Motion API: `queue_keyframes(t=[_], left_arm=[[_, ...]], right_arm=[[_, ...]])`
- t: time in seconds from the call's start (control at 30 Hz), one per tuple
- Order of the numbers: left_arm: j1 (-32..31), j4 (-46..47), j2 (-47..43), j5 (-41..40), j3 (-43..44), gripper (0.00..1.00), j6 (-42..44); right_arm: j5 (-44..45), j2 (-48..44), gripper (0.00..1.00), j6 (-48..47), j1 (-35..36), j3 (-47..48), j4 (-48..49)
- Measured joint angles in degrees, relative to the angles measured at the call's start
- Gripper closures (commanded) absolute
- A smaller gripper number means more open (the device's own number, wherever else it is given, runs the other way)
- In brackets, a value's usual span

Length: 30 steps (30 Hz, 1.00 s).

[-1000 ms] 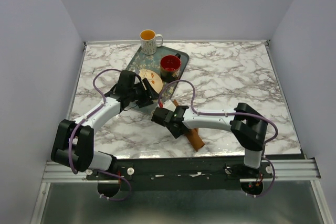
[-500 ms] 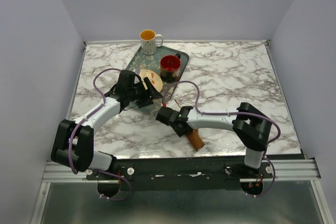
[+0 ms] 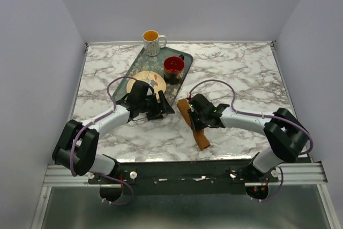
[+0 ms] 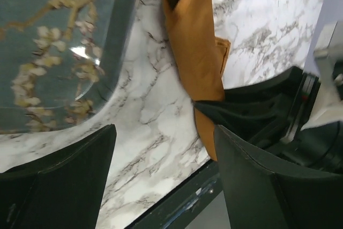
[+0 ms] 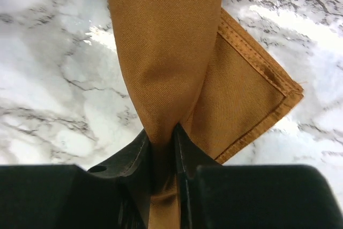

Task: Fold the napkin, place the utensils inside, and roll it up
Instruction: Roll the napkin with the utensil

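The rust-brown napkin [image 3: 194,127] lies rolled into a narrow bundle on the marble, running from the tray's corner towards the front edge. My right gripper [image 3: 193,115] is shut on it near its middle. The right wrist view shows the cloth [image 5: 166,41] pinched between the fingertips [image 5: 161,142], with one hemmed corner flap spread to the right. My left gripper [image 3: 164,106] hovers open just left of the roll's upper end. In its wrist view the napkin [image 4: 195,52] lies beyond the open fingers [image 4: 163,130], which hold nothing. No utensils show in any view.
A dark green patterned tray [image 3: 140,63] sits behind the left gripper with a tan plate [image 3: 146,80] and a red mug [image 3: 173,66] on it. A white mug [image 3: 153,42] stands at its far end. The tray's rim [image 4: 120,36] is close to the left fingers. The table's front edge [image 3: 214,160] is just below the roll.
The right arm swung to the right and its jaws closed on the napkin. The left gripper moved right towards the roll's upper end and opened wider.
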Motion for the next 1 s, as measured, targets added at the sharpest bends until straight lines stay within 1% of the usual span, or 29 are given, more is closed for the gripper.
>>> queue_keyframes(t=[0.07,0.1,0.13,0.17,0.23,0.27,0.3,0.43,0.57,0.63,0.67,0.73,0.77,0.83,0.87,0.93,0.97,1.0], left_arm=[[-2.27,0.00,0.94,-0.20,0.39,0.22,-0.15],[-4.02,-0.04,2.10,-0.57,1.20,0.23,-0.42],[-4.66,0.00,2.49,-0.63,1.51,0.23,-0.55],[-6.43,0.02,4.33,-0.81,2.82,0.23,-1.03],[-9.01,0.92,8.24,-0.90,5.44,0.22,-2.43],[-9.90,1.27,9.73,-0.92,6.34,0.19,-2.99],[-10.67,1.60,11.43,-1.09,7.19,0.18,-3.80],[-11.50,1.31,14.95,-2.75,9.55,0.18,-6.14],[-11.78,-0.55,18.27,-5.31,13.73,0.20,-7.65],[-11.80,-1.95,19.78,-6.67,15.85,0.25,-8.24],[-11.82,-2.95,20.63,-7.58,17.03,0.31,-8.57],[-11.85,-4.33,21.84,-8.37,18.69,0.37,-9.09],[-11.85,-5.55,22.64,-8.83,19.87,0.44,-9.29],[-11.96,-6.75,24.11,-9.53,21.53,0.49,-9.64],[-12.04,-7.41,24.65,-9.92,22.12,0.54,-9.66],[-12.22,-8.63,25.22,-10.71,22.75,0.59,-9.81],[-12.31,-9.62,25.42,-11.15,23.12,0.66,-9.73],[-12.35,-10.05,25.53,-11.32,23.41,0.70,-9.68]], right_arm=[[-5.44,-1.57,0.76,0.04,-3.26,-2.78,4.07],[-10.34,-2.25,0.76,0.07,-5.51,-4.90,7.61],[-11.52,-2.38,0.76,0.20,-6.62,-5.33,8.39],[-16.02,-2.40,0.77,0.20,-8.50,-6.71,11.17],[-23.71,-1.90,0.78,0.66,-12.02,-9.27,16.74],[-26.75,-1.44,0.78,0.74,-13.11,-10.10,18.82],[-29.62,-0.94,0.78,1.09,-13.90,-11.02,21.07],[-38.21,0.85,0.78,2.36,-16.59,-14.10,28.11],[-42.29,1.46,0.76,2.89,-17.77,-15.89,31.17],[-43.80,1.64,0.74,3.10,-18.47,-16.52,32.00],[-44.39,1.77,0.73,3.21,-18.62,-16.65,32.24],[-45.55,2.23,0.71,3.32,-19.06,-16.70,32.79],[-45.86,2.34,0.71,3.43,-19.15,-16.70,32.87],[-46.51,2.40,0.68,3.63,-19.23,-16.70,32.98],[-46.60,2.40,0.67,3.65,-19.23,-16.70,32.98],[-46.75,2.40,0.65,3.67,-19.26,-16.70,32.96],[-46.75,2.38,0.64,3.72,-19.23,-16.68,32.85],[-46.75,2.38,0.64,3.67,-19.23,-16.48,32.46]])
